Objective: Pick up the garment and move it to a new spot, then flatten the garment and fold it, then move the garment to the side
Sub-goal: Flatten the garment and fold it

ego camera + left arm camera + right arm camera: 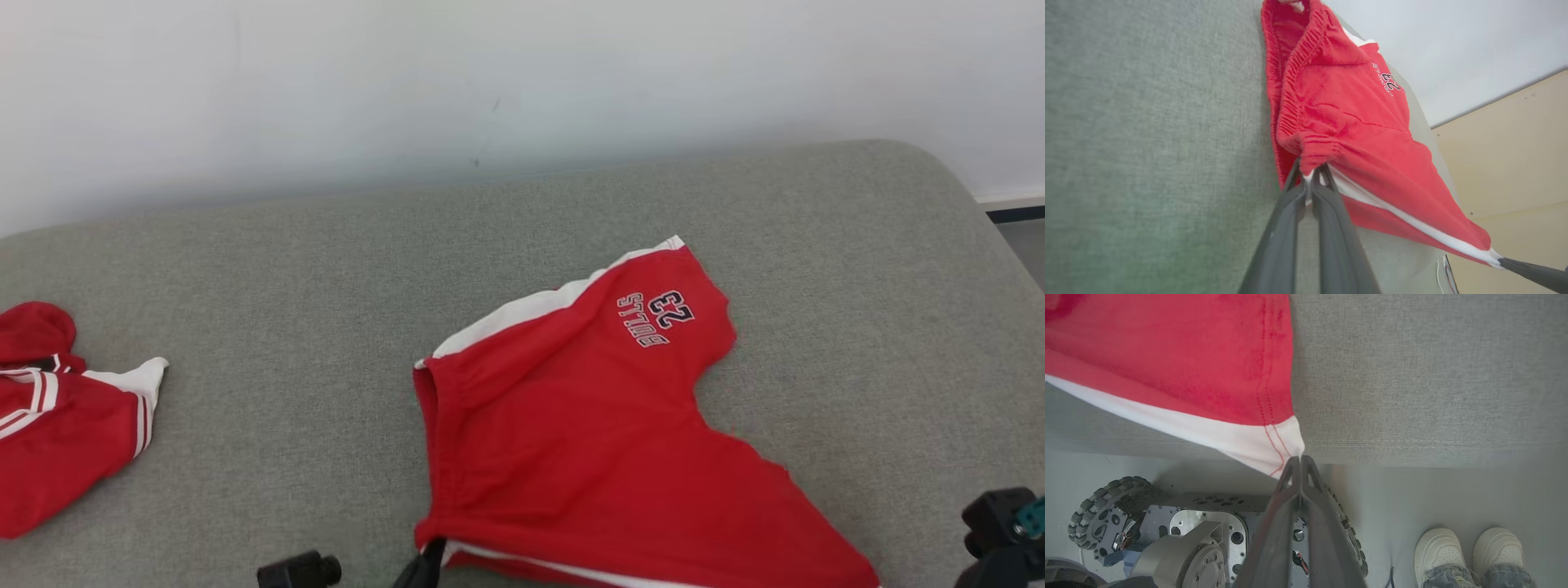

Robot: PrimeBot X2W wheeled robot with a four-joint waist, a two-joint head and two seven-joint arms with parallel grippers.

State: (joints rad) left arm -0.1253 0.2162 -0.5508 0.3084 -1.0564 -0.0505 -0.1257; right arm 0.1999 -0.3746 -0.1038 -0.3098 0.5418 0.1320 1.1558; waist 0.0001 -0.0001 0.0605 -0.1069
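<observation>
The left gripper point(1310, 173) is seen with its jaws pressed together on the elastic waistband corner of the red shorts point(1347, 122), at the centre of the left wrist view. The white hem corner of one leg is pinched by the right gripper point(1300, 462), mid-frame in the right wrist view. The shorts are laid out across the grey cushion point(286, 327), right of centre in the head view. A second red garment point(49, 433) is seen at the left edge. A person's white shoes point(1470, 551) are shown at the lower right of the right wrist view.
</observation>
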